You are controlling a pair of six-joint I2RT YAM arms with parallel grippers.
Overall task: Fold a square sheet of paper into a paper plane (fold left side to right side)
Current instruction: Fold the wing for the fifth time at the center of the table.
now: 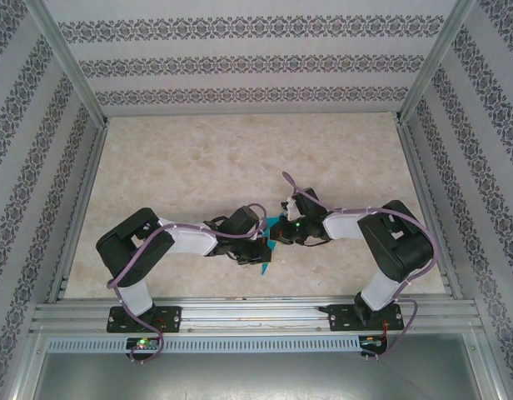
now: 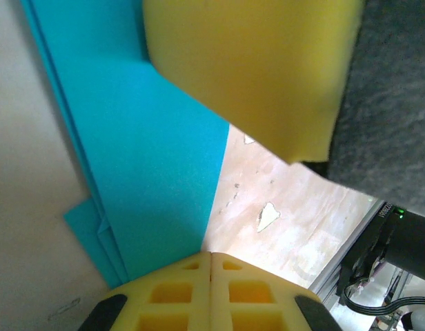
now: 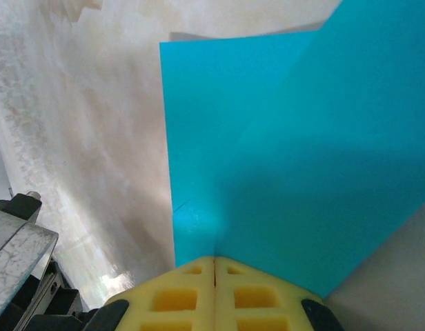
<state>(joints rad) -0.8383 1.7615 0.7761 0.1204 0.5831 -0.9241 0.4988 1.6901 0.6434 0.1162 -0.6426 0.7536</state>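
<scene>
**Top external view.**
- Item 1: folded teal paper [image 1: 271, 229], low over the table [image 1: 240, 158] near its near edge, about midway left to right. Most of it is hidden by the two wrists and only teal slivers show.
- Item 2: left end effector [image 1: 255, 250], touching the paper's left side. Its jaws are too small here to make out.
- Item 3: right end effector [image 1: 281, 236], touching the paper's right side, its jaws likewise unclear.

**Left wrist view.**
- Left end effector [image 2: 211, 293]: yellow foam fingers pressed together, no gap.
- The folded teal paper [image 2: 150, 158] runs down into their seam, so it is pinched. Stacked layer edges show along its left side, and the sheet is cut off at the top.
- A yellow foam pad [image 2: 254, 69] overlaps the paper's upper part.
- A dark grey surface [image 2: 399, 83] at far right is blurred and unidentifiable.

**Right wrist view.**
- Right end effector [image 3: 214, 293]: fingers closed tight.
- A crease in the folded teal paper [image 3: 302, 172] leads straight into their seam, so the paper is gripped. Its right flap rises off the table [image 3: 88, 138] and is cut off at the frame edge.
- A metal rail [image 3: 19, 248] sits at lower left.
</scene>
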